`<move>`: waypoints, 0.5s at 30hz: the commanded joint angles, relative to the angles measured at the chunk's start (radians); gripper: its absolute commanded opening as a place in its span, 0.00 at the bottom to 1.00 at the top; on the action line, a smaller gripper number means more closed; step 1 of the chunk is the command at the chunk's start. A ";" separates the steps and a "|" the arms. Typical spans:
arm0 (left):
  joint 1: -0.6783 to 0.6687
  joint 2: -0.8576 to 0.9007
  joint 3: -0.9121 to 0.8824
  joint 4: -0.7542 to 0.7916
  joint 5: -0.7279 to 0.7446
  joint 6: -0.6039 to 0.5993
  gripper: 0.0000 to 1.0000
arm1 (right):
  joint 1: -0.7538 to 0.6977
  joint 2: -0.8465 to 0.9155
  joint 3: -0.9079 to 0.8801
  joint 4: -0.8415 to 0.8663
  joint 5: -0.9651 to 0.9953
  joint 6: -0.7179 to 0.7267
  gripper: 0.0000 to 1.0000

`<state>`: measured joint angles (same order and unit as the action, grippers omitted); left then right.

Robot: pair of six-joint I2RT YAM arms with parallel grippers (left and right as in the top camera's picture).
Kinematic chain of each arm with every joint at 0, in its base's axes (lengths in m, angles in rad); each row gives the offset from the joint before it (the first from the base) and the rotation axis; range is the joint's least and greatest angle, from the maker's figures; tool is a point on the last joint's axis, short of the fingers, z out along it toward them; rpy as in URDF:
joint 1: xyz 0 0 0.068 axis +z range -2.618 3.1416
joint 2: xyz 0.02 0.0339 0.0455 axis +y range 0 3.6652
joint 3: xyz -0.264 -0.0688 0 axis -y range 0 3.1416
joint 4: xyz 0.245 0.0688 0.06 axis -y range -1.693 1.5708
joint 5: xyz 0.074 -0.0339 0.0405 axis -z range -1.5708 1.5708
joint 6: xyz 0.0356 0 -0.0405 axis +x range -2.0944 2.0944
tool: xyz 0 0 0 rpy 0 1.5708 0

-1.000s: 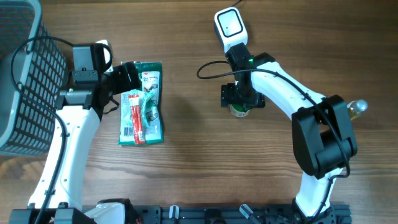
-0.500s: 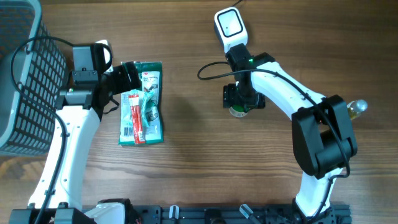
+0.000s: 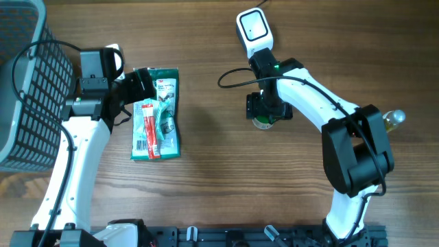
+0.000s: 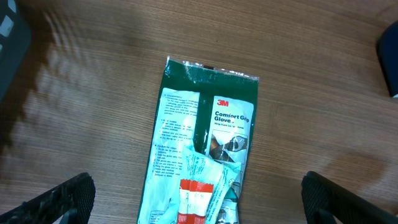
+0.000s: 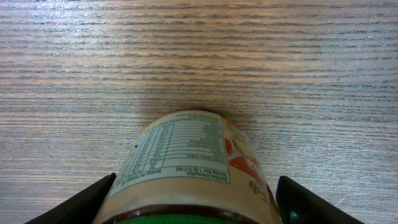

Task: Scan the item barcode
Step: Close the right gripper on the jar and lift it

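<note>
Found the small cream-labelled jar (image 5: 186,155) with a green lid standing lid-up on the brown wood-grain table (image 3: 206,178), right of centre and a little toward the far side. Saw the right gripper (image 3: 264,110) poised directly over it, black fingers (image 5: 81,202) flanking the jar on both sides and lying right against its wall, printed nutrition panel turned toward the wrist camera. Could not tell whether pressing in or merely touching. Noted the white-headed handheld scanner (image 3: 252,27) on a black grip at the far edge, beyond the jar, with a black cable running off past that edge. Spotted a small glassy bottle (image 3: 393,119) at the far right, partly hidden behind the right arm.

Over on the left, found the flat green plastic glove packet (image 4: 211,124) lying lengthwise, with red-and-white tubes (image 3: 147,130) resting on its near half. Saw the left gripper (image 3: 140,86) hovering above the packet's far end, fingers (image 4: 62,199) spread fully wide, holding nothing and touching nothing. Noted the grey mesh basket (image 3: 20,89) at the far left edge, just beside the left arm.
</note>
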<state>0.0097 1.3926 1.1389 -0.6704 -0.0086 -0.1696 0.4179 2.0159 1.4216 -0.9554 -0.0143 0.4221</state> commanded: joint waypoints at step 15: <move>0.005 -0.011 0.011 0.003 0.008 0.005 1.00 | 0.000 -0.006 -0.020 0.018 0.020 -0.003 0.85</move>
<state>0.0097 1.3926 1.1389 -0.6704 -0.0086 -0.1699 0.4179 2.0159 1.4216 -0.9482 -0.0139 0.4221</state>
